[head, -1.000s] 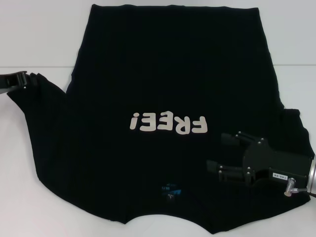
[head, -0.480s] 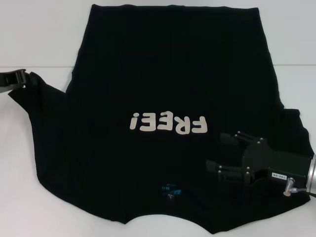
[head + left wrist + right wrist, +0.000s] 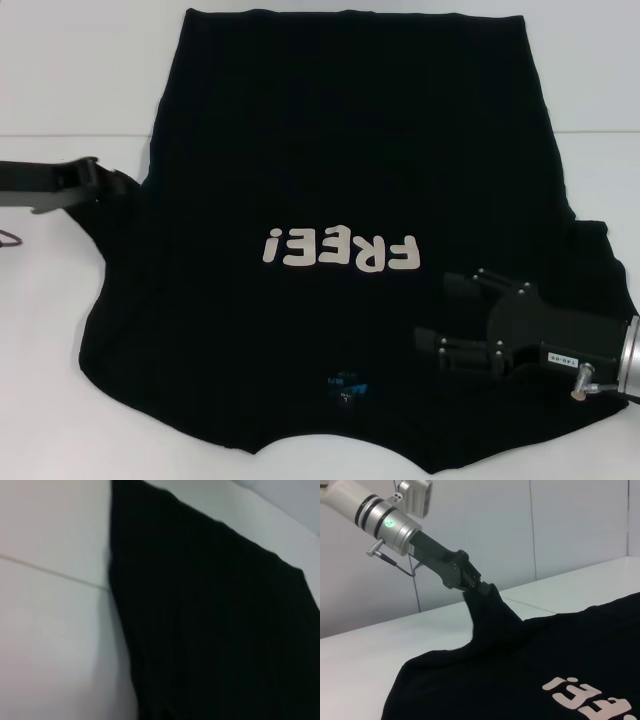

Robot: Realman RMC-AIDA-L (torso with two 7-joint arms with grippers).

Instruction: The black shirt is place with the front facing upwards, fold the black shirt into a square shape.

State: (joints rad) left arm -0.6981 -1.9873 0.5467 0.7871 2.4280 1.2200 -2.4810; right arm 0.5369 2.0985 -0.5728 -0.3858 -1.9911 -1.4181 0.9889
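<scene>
Our left gripper [image 3: 92,172] lifts the black shirt [image 3: 340,150] by 1 pinched sleeve — right gripper [image 3: 450,315] hovers, fingers spread, empty; folding barely begun on the table [image 3: 60,80].

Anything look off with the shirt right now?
Nothing damaged. The black shirt lies flat except its sleeve, pinched in the left pincer and lifted off the table into a peak. The right pincer sits open above the other side.
</scene>
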